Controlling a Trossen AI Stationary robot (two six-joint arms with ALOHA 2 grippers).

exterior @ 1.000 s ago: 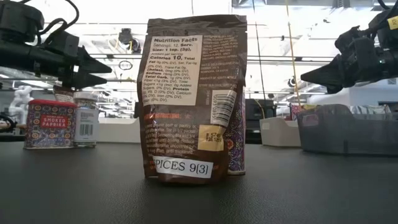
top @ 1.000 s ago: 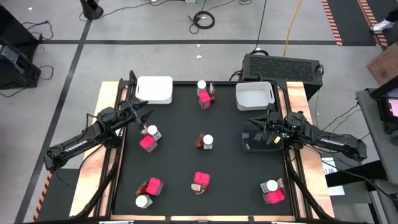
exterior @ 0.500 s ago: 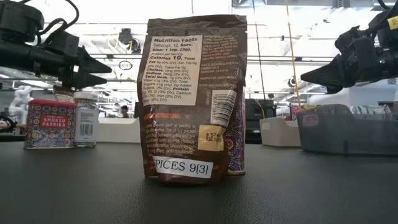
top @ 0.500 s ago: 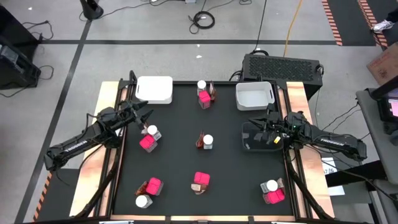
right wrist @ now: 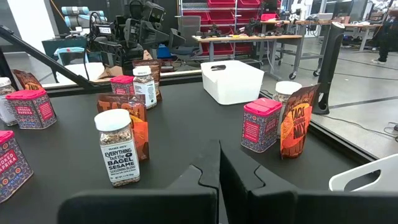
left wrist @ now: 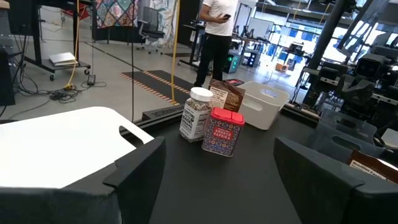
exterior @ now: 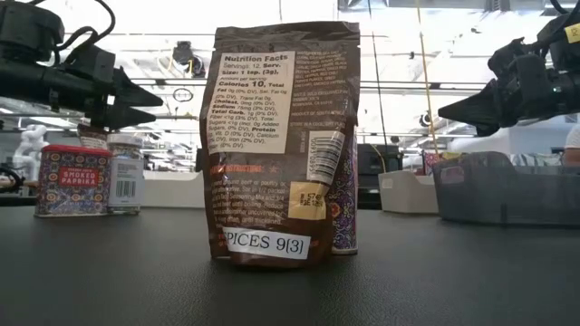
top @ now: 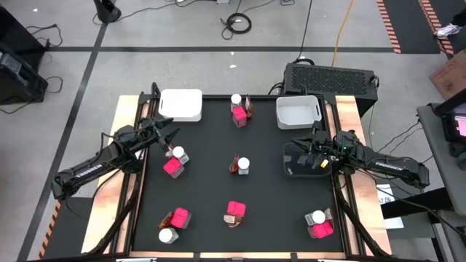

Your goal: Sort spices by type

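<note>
Here the spices stand in small clusters across the black counter (top: 211,182), most mixing a pink box, a white-capped jar and a brown sachet. Closest to the low camera, a brown sachet (exterior: 283,140) shows its back, printed "Nutrition Facts", "Calories 10", with a white sticker reading "PICES 9(3)". At the far left of that view a pink box (exterior: 72,179) reads "SMOKED PAPRIKA", touching a clear jar (exterior: 125,172).

The left gripper (top: 169,135) hovers over the counter's left side, just beyond the left cluster, near the white bin (top: 181,105) at the far left; its jaws are spread wide and hold nothing. Ahead of it, the far-centre cluster shows a jar (left wrist: 197,112), a "SMOKED PAPRIKA" box (left wrist: 222,131) and a sachet (left wrist: 225,94).

The right gripper (top: 314,149) sits above the dark bin (top: 291,166) at the right side, near a second white bin (top: 298,111); its jaws are pressed together, empty. Its wrist view shows a Trader Joe's jar (right wrist: 117,148) labelled "EVERYTHING but the BAGEL SESAME" and a sachet (right wrist: 299,121) reading "TACO".

A person (left wrist: 215,38) stands in the room beyond.
</note>
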